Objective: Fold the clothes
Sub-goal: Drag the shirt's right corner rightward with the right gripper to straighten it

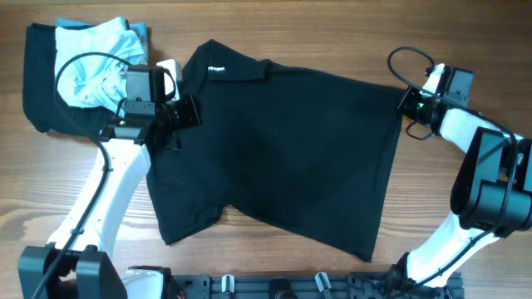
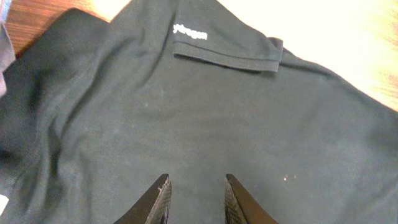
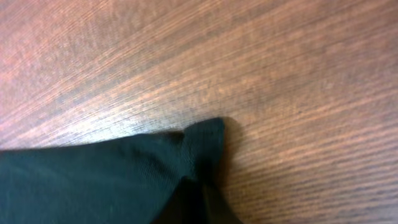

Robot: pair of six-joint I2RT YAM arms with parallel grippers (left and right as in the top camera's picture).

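The black soft-cloth polo shirt (image 1: 283,158) lies spread flat in the middle of the brown wooden table (image 1: 332,33), with its collar (image 2: 227,53) at the far left. The right gripper (image 1: 409,104) is pressed together on the far right hem corner (image 3: 205,134), probably to lift it for a fold. The left gripper (image 2: 196,186) hovers over the left shoulder, its fingers slightly spread and holding nothing, seemingly ready to take its own hold
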